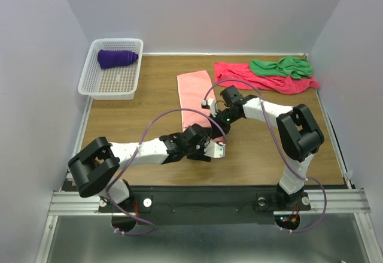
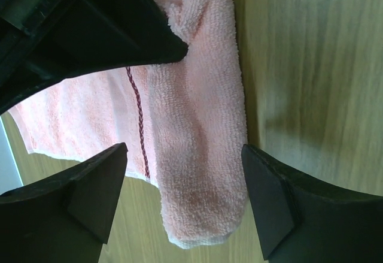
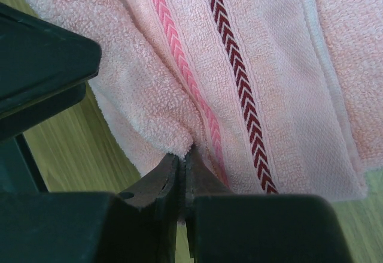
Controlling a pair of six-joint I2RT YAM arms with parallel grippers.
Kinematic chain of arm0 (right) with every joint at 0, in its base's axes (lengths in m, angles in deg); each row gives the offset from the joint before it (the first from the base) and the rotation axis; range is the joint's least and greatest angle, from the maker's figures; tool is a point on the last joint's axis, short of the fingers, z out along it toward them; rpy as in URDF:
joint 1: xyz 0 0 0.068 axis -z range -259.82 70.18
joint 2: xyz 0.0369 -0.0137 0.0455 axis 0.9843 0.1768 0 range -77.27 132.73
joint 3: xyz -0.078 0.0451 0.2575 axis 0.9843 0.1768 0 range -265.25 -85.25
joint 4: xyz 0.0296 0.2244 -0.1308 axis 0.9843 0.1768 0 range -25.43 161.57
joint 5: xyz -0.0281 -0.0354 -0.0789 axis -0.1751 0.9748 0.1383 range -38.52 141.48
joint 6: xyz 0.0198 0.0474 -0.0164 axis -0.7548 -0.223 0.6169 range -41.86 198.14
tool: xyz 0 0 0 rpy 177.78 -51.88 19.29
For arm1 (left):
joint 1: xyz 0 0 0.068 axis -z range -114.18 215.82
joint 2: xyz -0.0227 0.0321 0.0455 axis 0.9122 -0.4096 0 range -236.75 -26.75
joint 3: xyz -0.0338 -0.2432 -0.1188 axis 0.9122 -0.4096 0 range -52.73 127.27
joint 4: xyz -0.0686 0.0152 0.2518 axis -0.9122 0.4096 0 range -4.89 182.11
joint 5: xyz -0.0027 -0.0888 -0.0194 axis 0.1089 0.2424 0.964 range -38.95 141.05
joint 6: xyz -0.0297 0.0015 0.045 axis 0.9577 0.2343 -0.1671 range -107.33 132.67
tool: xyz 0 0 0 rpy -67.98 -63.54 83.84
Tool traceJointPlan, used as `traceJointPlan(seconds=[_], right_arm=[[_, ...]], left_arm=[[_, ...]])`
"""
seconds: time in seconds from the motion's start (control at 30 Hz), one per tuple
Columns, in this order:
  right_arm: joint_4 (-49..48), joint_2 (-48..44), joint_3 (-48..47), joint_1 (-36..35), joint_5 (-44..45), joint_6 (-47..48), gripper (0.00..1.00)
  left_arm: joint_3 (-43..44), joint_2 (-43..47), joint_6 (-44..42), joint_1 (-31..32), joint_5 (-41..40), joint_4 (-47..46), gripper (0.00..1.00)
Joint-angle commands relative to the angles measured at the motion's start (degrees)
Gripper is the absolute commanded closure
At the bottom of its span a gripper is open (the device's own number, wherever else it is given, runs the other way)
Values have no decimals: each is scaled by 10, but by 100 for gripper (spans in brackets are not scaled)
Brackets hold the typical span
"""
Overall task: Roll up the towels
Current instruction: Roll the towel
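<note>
The salmon-pink towel (image 1: 192, 92) lies flat mid-table with its near end folded over into a thick fold (image 2: 200, 155). My left gripper (image 1: 209, 135) is open, and its fingers (image 2: 99, 194) straddle that fold without touching it. My right gripper (image 1: 214, 114) is shut on the towel's folded edge (image 3: 179, 125), its tips pinching the cloth (image 3: 184, 155). The crimson towel (image 1: 263, 78) lies crumpled at the back right with the green towel (image 1: 282, 66) on top of it. The purple towel (image 1: 117, 58) sits rolled in the basket.
The white mesh basket (image 1: 111, 80) stands at the back left. White walls close the table on three sides. My two arms cross close together at the towel's near end, and the right gripper's body (image 2: 108, 29) shows in the left wrist view.
</note>
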Motion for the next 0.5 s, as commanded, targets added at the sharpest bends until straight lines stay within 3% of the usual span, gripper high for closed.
traceJointPlan(seconds=[0.0, 0.3, 0.47], right_arm=[[24, 13, -15, 10, -3, 6, 92], [36, 29, -24, 19, -7, 12, 92], [40, 26, -22, 22, -11, 16, 92]], left_arm=[[-4, -1, -2, 7, -19, -52, 14], [-27, 26, 4, 47, -7, -43, 13], [-20, -14, 24, 35, -20, -45, 13]])
